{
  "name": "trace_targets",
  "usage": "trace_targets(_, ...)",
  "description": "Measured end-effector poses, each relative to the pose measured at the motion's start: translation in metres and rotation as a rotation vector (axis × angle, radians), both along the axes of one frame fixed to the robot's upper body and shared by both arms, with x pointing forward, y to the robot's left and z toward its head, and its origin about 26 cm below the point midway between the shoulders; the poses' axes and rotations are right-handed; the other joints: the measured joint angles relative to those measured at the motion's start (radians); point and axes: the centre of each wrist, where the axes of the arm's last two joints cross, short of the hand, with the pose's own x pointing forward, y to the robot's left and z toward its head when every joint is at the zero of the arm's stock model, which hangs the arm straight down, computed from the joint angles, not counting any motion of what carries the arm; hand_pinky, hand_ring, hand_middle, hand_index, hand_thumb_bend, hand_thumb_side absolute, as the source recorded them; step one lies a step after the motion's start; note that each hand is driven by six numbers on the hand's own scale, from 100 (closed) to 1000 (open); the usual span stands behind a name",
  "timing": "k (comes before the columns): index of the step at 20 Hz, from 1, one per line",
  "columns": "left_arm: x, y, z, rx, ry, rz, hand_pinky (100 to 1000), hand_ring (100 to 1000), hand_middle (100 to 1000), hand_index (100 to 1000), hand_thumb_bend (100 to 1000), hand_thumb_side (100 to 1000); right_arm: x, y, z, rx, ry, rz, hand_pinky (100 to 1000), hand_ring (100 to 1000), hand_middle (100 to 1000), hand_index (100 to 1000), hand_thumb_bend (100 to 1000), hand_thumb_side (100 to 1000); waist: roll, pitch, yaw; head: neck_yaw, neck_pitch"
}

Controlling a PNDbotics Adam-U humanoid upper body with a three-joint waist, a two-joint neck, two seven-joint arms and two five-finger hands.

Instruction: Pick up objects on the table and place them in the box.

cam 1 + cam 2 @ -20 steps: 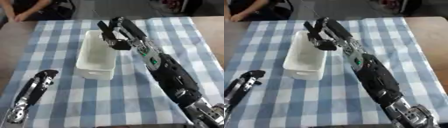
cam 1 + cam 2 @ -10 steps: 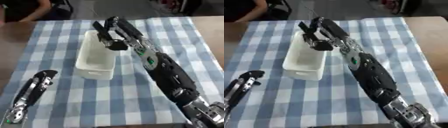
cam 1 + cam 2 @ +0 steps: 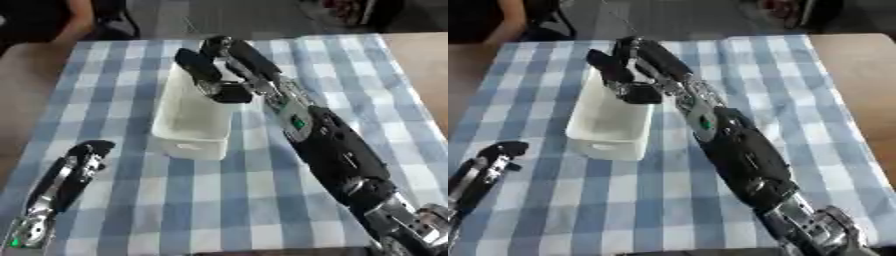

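Checked tablecloth [image 3: 131, 200], white box [image 3: 192, 117], right hand [image 3: 214, 75] above it, fingers curled, contents unclear, left hand [image 3: 66, 182] fingers relaxed.

Right arm [image 3: 337, 150], running from lower right of frame to upper centre: bulky black shell, small green mark on the forearm, silver joints near the lower right corner, black-fingered right hand [image 3: 220, 75]; left hand [image 3: 61, 182], lower left: black with silver links.
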Motion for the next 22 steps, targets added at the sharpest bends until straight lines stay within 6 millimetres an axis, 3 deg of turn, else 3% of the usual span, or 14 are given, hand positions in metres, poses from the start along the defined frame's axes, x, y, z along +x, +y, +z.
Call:
trace_targets(1, 0.0, 0.0, 0.0, 0.0, 0.0, 0.0, 685, 793, 804, 810, 1000, 1000, -0.0001, 0.0002, -0.0001, -0.011, 0.001, 0.007, 792, 620, 653, 738, 304, 786, 0.0, 0.0, 0.0, 0.0, 0.0)
trace_targets(2, 0.0, 0.0, 0.0, 0.0, 0.0, 0.0, 685, 793, 804, 810, 1000, 1000, -0.0001, 0.0003, -0.0001, -0.02, 0.001, 0.015, 794, 623, 657, 745, 321, 792, 0.0, 0.0, 0.0, 0.0, 0.0)
trace_targets(3, 0.0, 0.0, 0.0, 0.0, 0.0, 0.0, 685, 793, 804, 810, 1000, 1000, -0.0001, 0.0004, -0.0002, -0.029, 0.001, 0.021, 806, 636, 676, 787, 408, 817, 0.0, 0.0, 0.0, 0.0, 0.0)
trace_targets(6, 0.0, 0.0, 0.0, 0.0, 0.0, 0.0, 685, 793, 804, 810, 1000, 1000, -0.0001, 0.0003, -0.0001, -0.047, 0.001, 0.036, 815, 645, 690, 812, 454, 828, 0.0, 0.0, 0.0, 0.0, 0.0)
trace_targets(22, 0.0, -0.0001, 0.0, 0.0, 0.0, 0.0, 685, 793, 805, 810, 1000, 1000, 0.0001, -0.0005, 0.0001, -0.077, 0.006, 0.042, 836, 659, 704, 836, 487, 828, 0.0, 0.0, -0.002, 0.0, 0.0)
